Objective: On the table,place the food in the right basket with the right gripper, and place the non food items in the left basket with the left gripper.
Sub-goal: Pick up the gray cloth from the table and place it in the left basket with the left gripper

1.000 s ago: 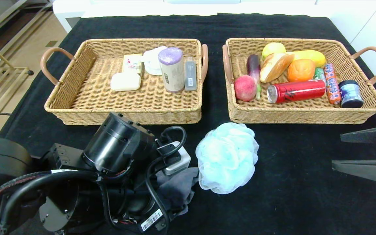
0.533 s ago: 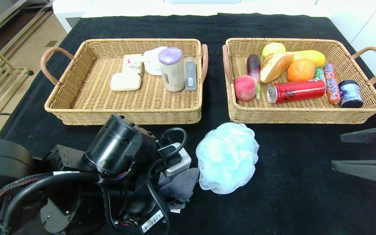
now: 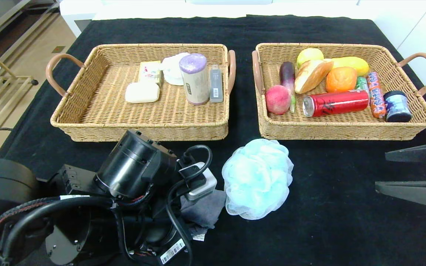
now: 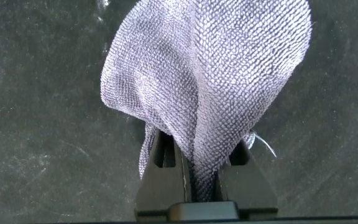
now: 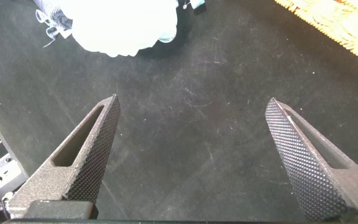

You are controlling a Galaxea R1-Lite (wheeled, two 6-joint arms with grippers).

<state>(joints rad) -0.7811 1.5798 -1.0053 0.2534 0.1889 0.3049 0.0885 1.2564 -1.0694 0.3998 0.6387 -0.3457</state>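
My left gripper (image 4: 194, 180) is clamped on a grey cloth (image 4: 210, 81), a soft piece of coarse knit fabric that bunches into folds above my two flat black jaws, which are pressed tight together with the cloth pinched between them. The cloth lies on the black table (image 3: 331, 229) near its front edge, left of centre, mostly hidden under my left arm in the head view. Just beside it sits a pale blue bath pouf (image 3: 258, 178), a round, frilly ball of mesh netting. My right gripper (image 5: 194, 155) hangs over the bare table near the front right corner, its two dark wedge-shaped fingers (image 5: 89, 155) with dimpled pads spread wide apart and holding nothing. Toward the back edge stand two rectangular woven wicker baskets with curved handles. The left basket (image 3: 87, 111) holds a smooth cream soap bar (image 3: 142, 92), a small box, a white object, a cylinder with a purple top (image 3: 194, 78) and a slim grey bottle. The right basket (image 3: 346, 131) holds a peach (image 3: 277, 99), an aubergine, bread, citrus fruits, a red can (image 3: 335, 103), a candy tube and a dark jar.
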